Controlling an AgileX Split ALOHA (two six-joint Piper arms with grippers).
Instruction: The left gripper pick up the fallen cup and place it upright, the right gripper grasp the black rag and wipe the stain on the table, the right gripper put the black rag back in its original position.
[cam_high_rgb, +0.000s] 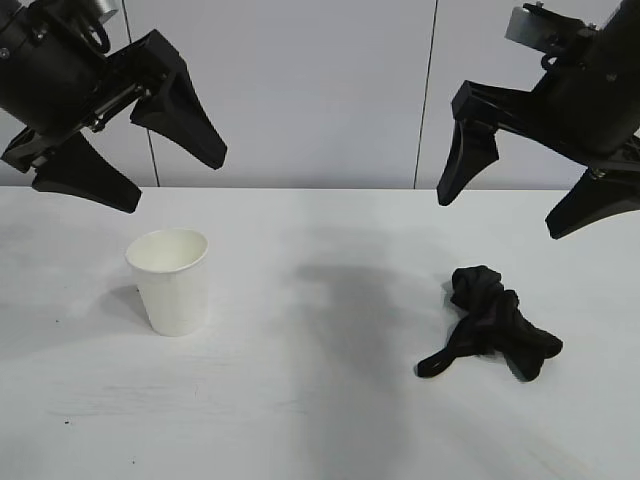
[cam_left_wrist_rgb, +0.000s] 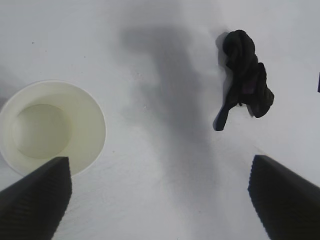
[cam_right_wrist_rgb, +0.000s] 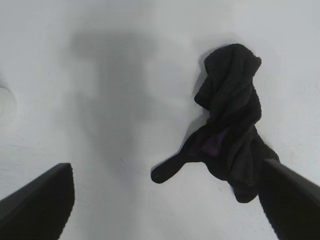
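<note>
Cup first: the plain white tapered paper cup with the rolled rim is standing upright on the broad white matte table, toward the left arm's side, mouth open to the ceiling and nothing visible inside it from the left wrist view. The small bunched black rag lies in lumpy folds on the right arm's side, well apart from the cup, one thin tail trailing toward the middle and a hint of purple showing in the right wrist view.

Left gripper hovers above and behind the cup, fingers spread wide, holding nothing. Right gripper hangs above the rag, fingers just as wide, empty too.

No yellowish-brown stain shows anywhere on the tabletop (only soft grey arm shadows across the middle), so by my reading the job looks essentially finished: cup up, surface clean, rag set down.

What's left, I'd judge, is simply to keep both arms lifted clear. The thing to mind: the cup is light and easy to tip, so the left fingers should stay clear of its rim, and the right ones shouldn't snag that loose rag tail.

Otherwise nothing crowds either arm.
</note>
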